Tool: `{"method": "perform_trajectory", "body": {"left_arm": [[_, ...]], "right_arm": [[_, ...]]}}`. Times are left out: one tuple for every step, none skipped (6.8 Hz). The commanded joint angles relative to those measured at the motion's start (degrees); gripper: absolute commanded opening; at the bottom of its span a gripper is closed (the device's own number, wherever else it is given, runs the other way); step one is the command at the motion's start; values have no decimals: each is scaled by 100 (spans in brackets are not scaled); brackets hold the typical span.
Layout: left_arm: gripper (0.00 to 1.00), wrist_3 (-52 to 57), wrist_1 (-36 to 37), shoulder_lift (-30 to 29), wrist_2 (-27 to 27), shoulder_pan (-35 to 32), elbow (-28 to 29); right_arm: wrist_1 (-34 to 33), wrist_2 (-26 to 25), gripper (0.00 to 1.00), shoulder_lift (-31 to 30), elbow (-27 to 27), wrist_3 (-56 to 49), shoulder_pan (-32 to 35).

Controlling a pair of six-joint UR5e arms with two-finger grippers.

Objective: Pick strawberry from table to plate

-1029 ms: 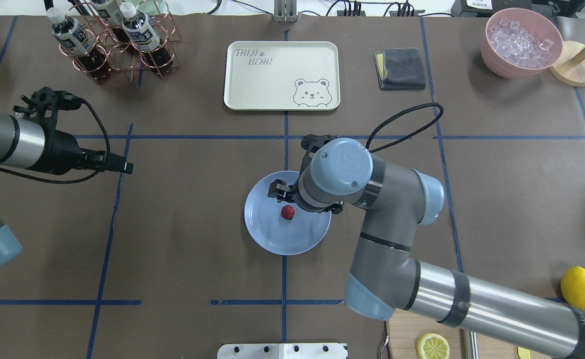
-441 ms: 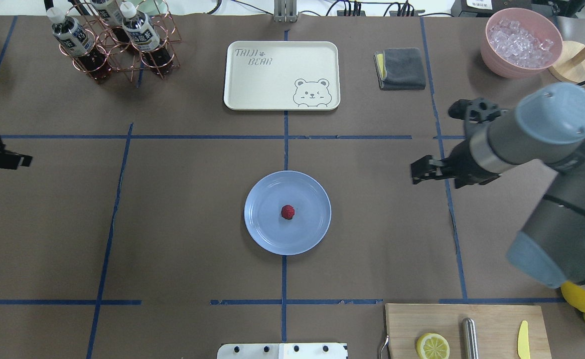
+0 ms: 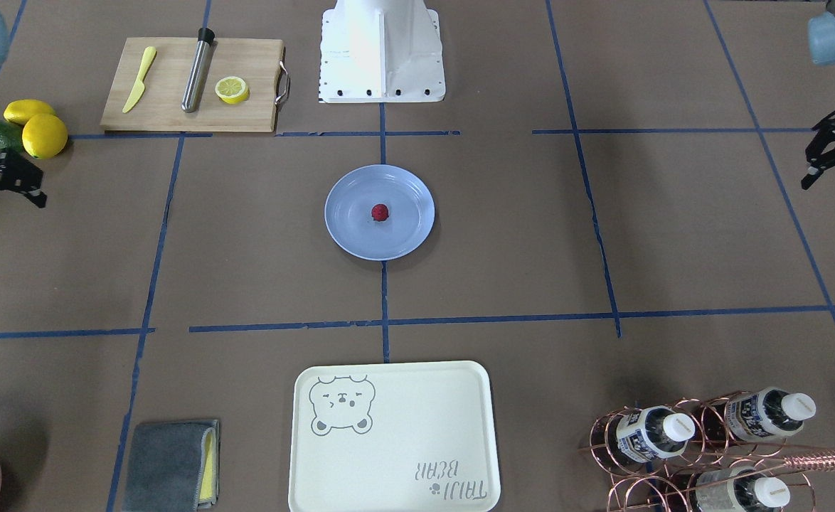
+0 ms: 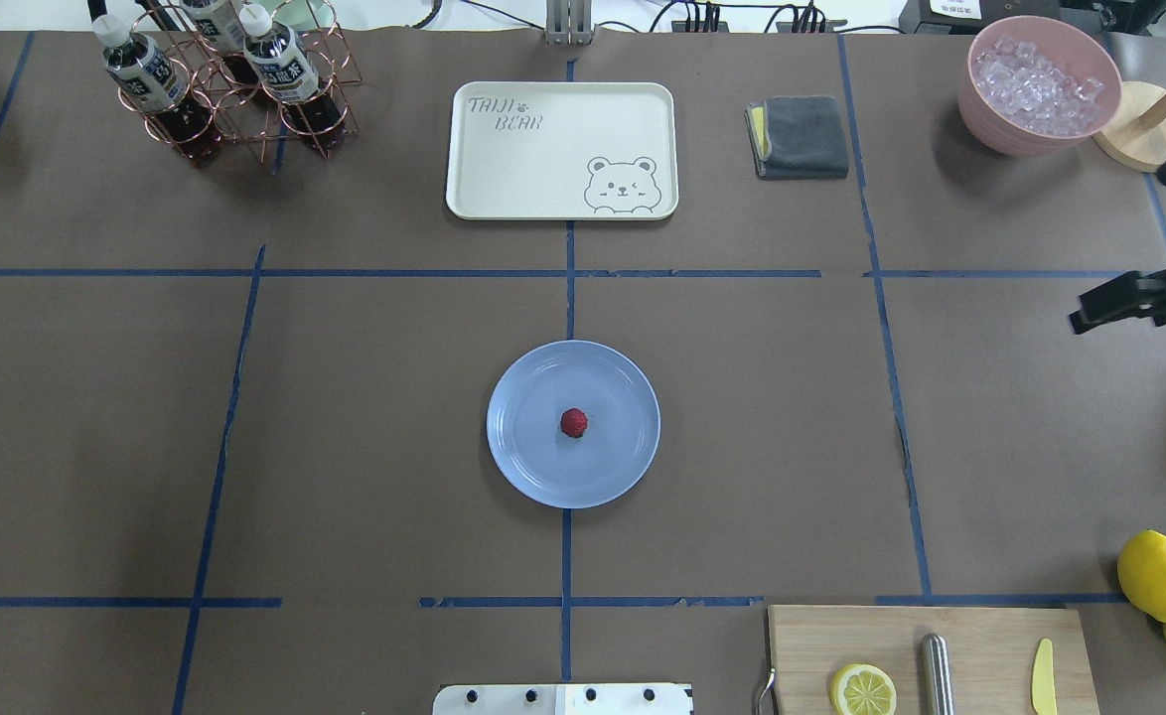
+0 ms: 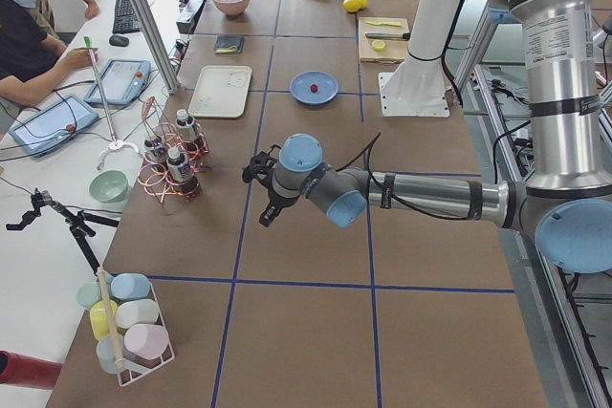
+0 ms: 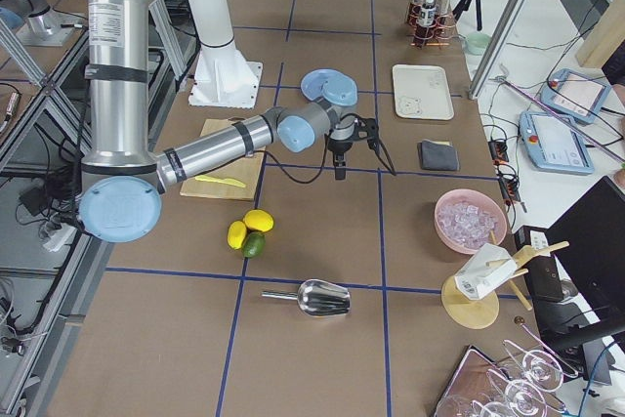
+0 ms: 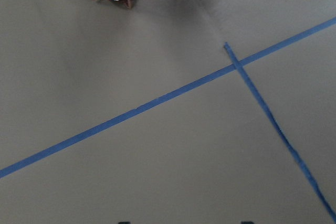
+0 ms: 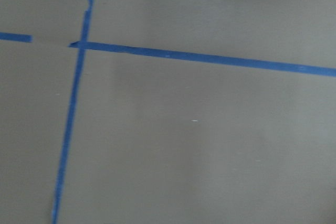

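Strawberry (image 3: 380,212) lies mid plate (image 3: 346,235), off bench (image 3: 247,270); placing looks done.
Front view: right fingers (image 3: 5,186) spread wide, empty, beside lemons (image 3: 44,135). Left fingers (image 3: 819,165) spread wide, empty, at opposite edge, still moving away, clear of plate.
Overhead: berry centred, nothing touching.
Wrist views: bare bench, tape lines (image 7: 157,103), bottle rack's base at left view's top edge.

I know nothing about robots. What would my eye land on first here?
First, the small red strawberry lying near the middle of the blue plate, at the centre of the brown table. Next, seen from overhead, the cream bear tray beyond the plate, the pink bowl of ice in the far right corner, and the yellow lemons at the near right edge.
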Motion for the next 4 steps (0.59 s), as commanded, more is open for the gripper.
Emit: {"method": "perform_trajectory", "body": {"left_arm": [[76,1090,1466,-114,-59,-818,101],[77,1304,2257,-428,-59,-970,31],[100,1306,2404,-396,-68,-971,13],[100,1289,2458,-361,-77,-971,83]], "right_arm": [[-132,318,100,-268,-674,-1843,1253],[-559,318,100,-252,-807,-2590,1554],[-842,309,100,-243,-782,-2824,1635],[-853,309,100,-260,-791,-2826,1636]]}}
